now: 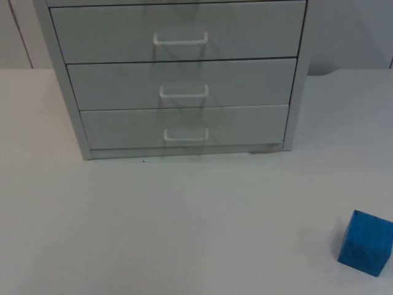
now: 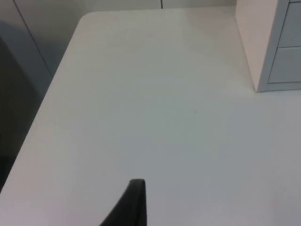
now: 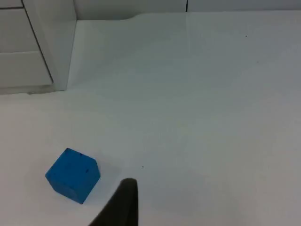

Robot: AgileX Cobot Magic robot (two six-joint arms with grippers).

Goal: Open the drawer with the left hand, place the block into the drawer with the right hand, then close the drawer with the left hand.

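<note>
White worktop (image 1: 184, 227) runs from the near edge back to a grey partition wall (image 1: 15, 34), and the account goes from the left side across to the right. On the left, the left hand (image 2: 134, 202) hangs above bare worktop near the table's rounded far corner, with one black fingertip (image 2: 135, 197) visible in the left wrist view; whether its fingers are apart or together cannot be told. That same view catches the side panel and lower front corner of the drawer cabinet (image 2: 270, 52), which stands well apart from the hand. In the top view the pale grey drawer cabinet (image 1: 178, 80) sits at the back middle of the worktop, its three drawers all closed flush: the top drawer (image 1: 178, 31), the middle drawer (image 1: 181, 83) and the bottom drawer (image 1: 184, 126), each with a white bar handle (image 1: 180, 40) at its centre. Further right, the blue block (image 1: 365, 243) rests on the worktop near the right front, well apart from the cabinet and tilted slightly askew to the table edges. The right hand (image 3: 120, 205) hovers just beside that block (image 3: 73, 175), not touching it, one dark fingertip (image 3: 123, 200) showing; its opening cannot be told either.
</note>
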